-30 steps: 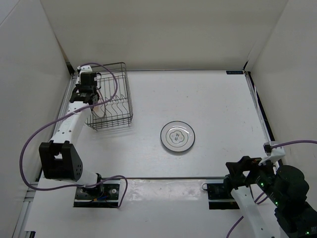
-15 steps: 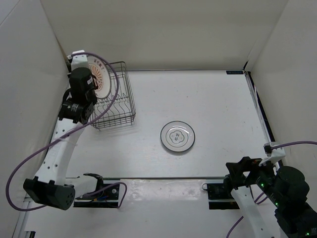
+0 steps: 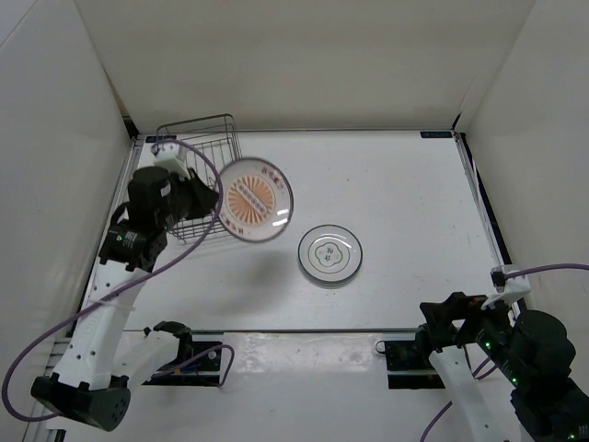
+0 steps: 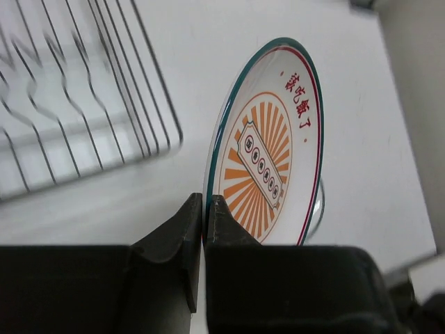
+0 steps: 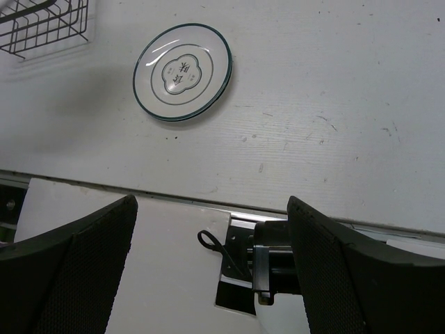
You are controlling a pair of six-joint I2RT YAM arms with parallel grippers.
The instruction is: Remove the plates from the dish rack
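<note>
**A:** What is nearest you?

**B:** My right fingers (image 5: 211, 209). They are low over the near edge of the desk (image 3: 405, 184), released and spread as wide as they go, with nothing between them. That arm sits folded in the near right corner, just beside the right wall (image 3: 543, 138).

**A:** And a little further out?

**B:** The grey-rimmed plate (image 3: 329, 254) lies flat and face up around the middle of the desk, well apart from every wall. To its right and beyond it, open desk runs to the right wall and the far wall (image 3: 294, 64). That is the widest room for moving.

**A:** Where is the other plate?

**B:** It is in my left fingers (image 4: 204, 209), which are clenched on its rim. The orange-ringed plate (image 3: 256, 199) hangs in the air and touches nothing but me. It is tilted, with its patterned face turned up toward the overhead camera. It sits between the dish rack and the grey-rimmed plate, and its shadow falls on the desk just left of that plate. Seen from my wrist, its thin edge rises straight out from between my two pads.

**A:** And the rack?

**B:** The dish rack (image 3: 230, 138) is farthest, in the far left corner, close to the left wall (image 3: 55, 138) and the far wall. From above, the plate's left edge overlaps the rack's right side. My wrist view shows a strip of desk between the wire wall and the plate, so they are apart.
</note>
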